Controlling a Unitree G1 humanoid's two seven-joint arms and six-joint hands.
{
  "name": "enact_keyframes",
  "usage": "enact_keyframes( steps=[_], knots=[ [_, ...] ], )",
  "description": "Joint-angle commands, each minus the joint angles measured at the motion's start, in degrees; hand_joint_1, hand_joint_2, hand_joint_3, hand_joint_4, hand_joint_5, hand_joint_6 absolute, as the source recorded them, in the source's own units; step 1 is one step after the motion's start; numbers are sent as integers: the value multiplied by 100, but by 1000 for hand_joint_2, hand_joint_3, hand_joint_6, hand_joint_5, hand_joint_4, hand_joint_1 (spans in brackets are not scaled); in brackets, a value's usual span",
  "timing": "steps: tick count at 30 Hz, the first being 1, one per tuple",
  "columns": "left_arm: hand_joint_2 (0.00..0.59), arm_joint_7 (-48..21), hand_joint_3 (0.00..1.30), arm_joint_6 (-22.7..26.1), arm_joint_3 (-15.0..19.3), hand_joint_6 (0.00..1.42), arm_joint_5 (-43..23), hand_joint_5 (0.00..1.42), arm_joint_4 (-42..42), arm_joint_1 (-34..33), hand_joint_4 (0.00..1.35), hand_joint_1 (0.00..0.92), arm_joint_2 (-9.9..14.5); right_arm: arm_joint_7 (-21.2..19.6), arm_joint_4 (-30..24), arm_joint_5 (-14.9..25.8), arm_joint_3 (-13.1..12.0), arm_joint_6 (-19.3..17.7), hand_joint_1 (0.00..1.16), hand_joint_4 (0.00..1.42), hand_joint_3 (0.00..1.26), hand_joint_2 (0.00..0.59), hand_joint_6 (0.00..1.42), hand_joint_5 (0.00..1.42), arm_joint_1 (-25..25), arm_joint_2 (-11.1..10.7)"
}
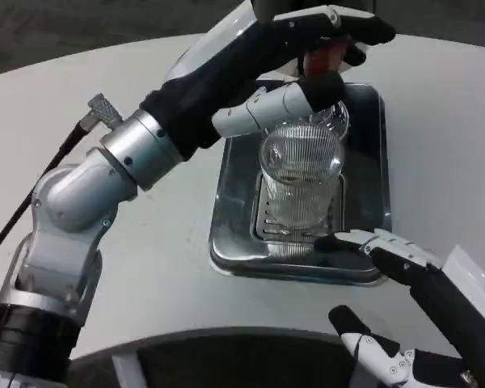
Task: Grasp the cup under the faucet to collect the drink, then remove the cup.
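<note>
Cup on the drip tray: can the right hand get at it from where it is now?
Probably yes. The right hand lies open at the metal tray's near edge, with bare grate between it and the glass cup. The left hand is higher, at the red tap.

Left hand (307, 48) hides faucet; right hand (420, 323) cut off at frame corner

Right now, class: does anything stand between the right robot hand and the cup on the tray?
Nothing visible does. The right robot hand lies open at the near right edge of the tray, with only bare tray between its fingertips and the cup. The left robot hand is above and behind the cup, at the red lever.
</note>
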Motion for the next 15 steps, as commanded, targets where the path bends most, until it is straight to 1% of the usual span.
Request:
enact_keyframes(
  steps=[1,15],
  knots=[
    [0,31,335,-157,-87,218,194,316,125,177,240,0,130,-56,24,-11,44,46,560,180,268,452,110,119,-2,13],
    [1,159,327,-382,-204,188,348,304,338,148,226,0,167,-65,51,-52,131,109,560,183,268,452,113,120,-60,20]
  ],
)
